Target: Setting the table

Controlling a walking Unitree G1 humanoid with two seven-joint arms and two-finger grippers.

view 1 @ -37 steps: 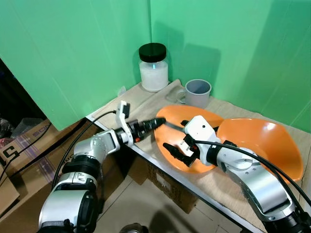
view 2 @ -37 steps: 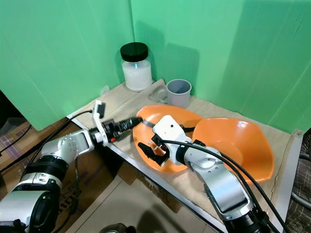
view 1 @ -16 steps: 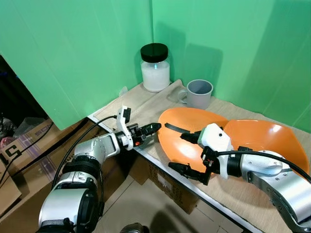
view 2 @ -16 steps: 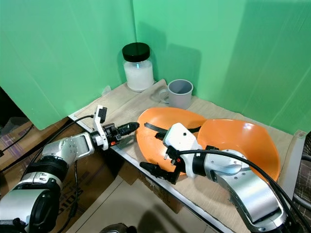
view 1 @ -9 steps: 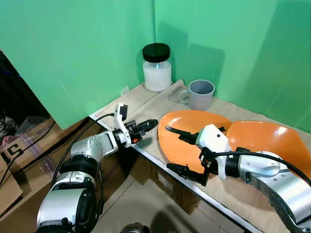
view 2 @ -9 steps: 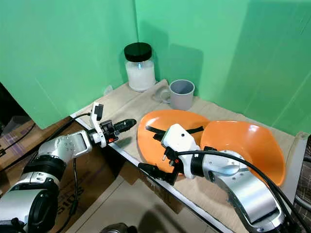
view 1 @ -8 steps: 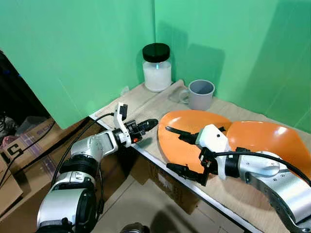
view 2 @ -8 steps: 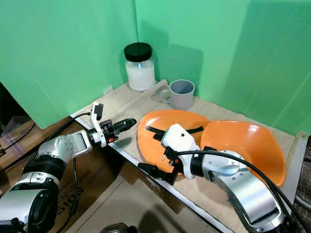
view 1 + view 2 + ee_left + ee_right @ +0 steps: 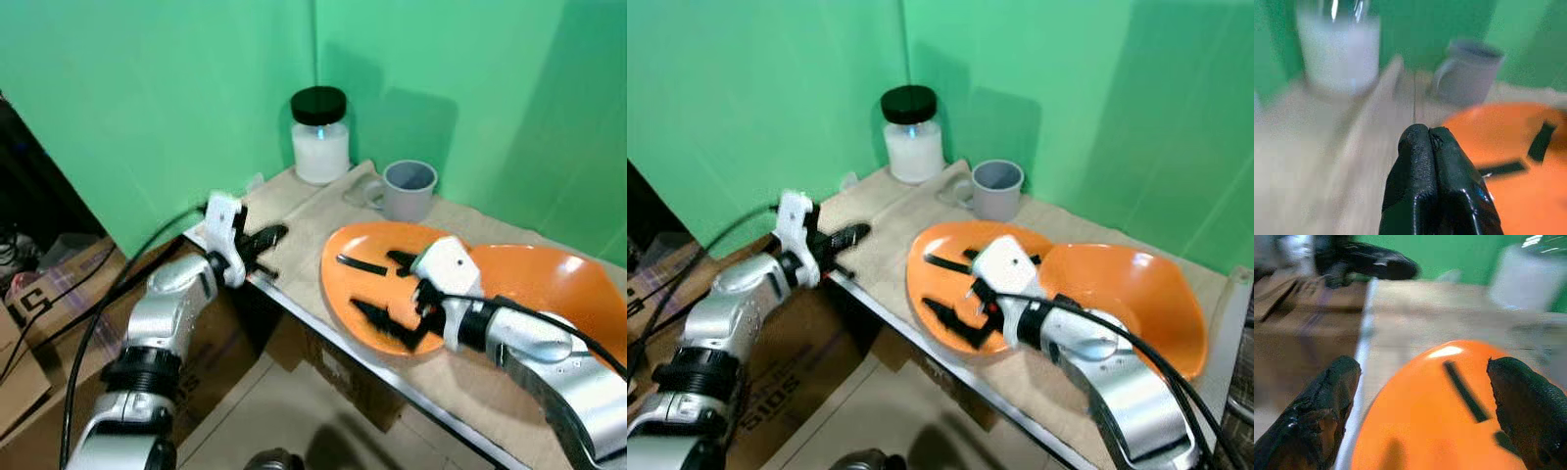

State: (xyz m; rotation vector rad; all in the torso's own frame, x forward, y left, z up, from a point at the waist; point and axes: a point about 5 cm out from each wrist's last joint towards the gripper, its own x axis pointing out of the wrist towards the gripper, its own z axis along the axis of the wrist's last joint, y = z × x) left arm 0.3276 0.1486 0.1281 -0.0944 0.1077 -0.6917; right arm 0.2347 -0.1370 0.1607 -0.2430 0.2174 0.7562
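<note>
Evidently the right claw (image 9: 392,294) was spread wide over the near orange plate (image 9: 358,294), gripping nothing, while the left claw (image 9: 266,237), pressed shut and empty, hovered at the plate's 9 o'clock. With the plate lying at the bench (image 9: 294,220) edge, a careless nudge could have tipped it off; the mug (image 9: 407,189) stood at 12 o'clock.

Jar (image 9: 319,137) at the back left corner of the surface (image 9: 294,220), mug (image 9: 408,189) just to its right; two bowls in front, near bowl (image 9: 377,284) overlapping far bowl (image 9: 549,284) on the right; cardboard boxes (image 9: 49,294) on the floor, left
</note>
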